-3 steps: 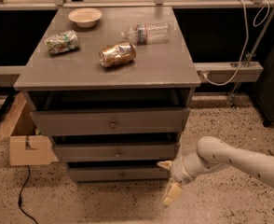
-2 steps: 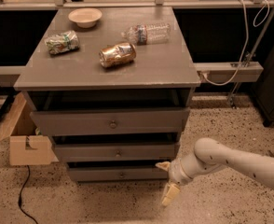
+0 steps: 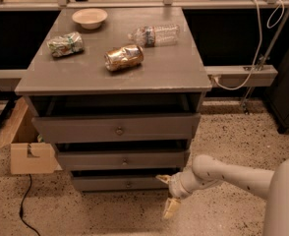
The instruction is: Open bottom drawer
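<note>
The bottom drawer (image 3: 119, 183) is the lowest of three grey drawers in the cabinet, with a tiny round knob (image 3: 129, 184) at its centre. Its front sits a little behind the middle drawer (image 3: 122, 160) and top drawer (image 3: 116, 128), which stick out further. My gripper (image 3: 166, 194) hangs low at the drawer's right end, just in front of the cabinet's lower right corner. Its two pale fingers (image 3: 170, 208) are spread apart, one near the drawer front and one lower toward the floor. It holds nothing.
On the cabinet top (image 3: 174, 77) lie a white bowl (image 3: 89, 17), a crushed green can (image 3: 65, 44), a gold can (image 3: 124, 57) and a plastic bottle (image 3: 153, 34). A cardboard box (image 3: 30, 154) stands at the left. A black cable (image 3: 22, 205) runs on the speckled floor.
My gripper and arm have shifted slightly left toward the cabinet's lower right corner. The drawers have not moved.
</note>
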`<state>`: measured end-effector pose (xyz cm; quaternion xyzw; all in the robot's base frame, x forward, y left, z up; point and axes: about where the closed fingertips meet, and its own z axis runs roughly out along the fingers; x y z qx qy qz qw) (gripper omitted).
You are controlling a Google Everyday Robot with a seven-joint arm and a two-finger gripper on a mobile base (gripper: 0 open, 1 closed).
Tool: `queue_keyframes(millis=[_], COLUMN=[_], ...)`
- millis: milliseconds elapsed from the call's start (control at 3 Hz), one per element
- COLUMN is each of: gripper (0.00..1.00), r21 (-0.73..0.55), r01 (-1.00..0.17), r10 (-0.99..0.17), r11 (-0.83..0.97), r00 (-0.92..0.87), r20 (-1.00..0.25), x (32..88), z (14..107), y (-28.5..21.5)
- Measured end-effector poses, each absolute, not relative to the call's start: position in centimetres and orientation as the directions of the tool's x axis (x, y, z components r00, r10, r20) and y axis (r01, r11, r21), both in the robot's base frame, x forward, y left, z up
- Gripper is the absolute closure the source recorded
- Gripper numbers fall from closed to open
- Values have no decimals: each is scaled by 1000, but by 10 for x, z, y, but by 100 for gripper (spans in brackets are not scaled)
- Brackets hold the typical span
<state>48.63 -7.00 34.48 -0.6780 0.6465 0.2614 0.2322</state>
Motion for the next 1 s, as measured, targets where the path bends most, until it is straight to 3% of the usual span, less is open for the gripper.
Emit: queue_keyframes(millis=[333,1000], gripper=[0,0], r21=[-52,-81], r01=[-996,-997], r10=[-756,-748], r11=[-66,-7], r00=[84,59], r20=[-649,-661], x=[508,549], z=[315,255], y=[-56,-46])
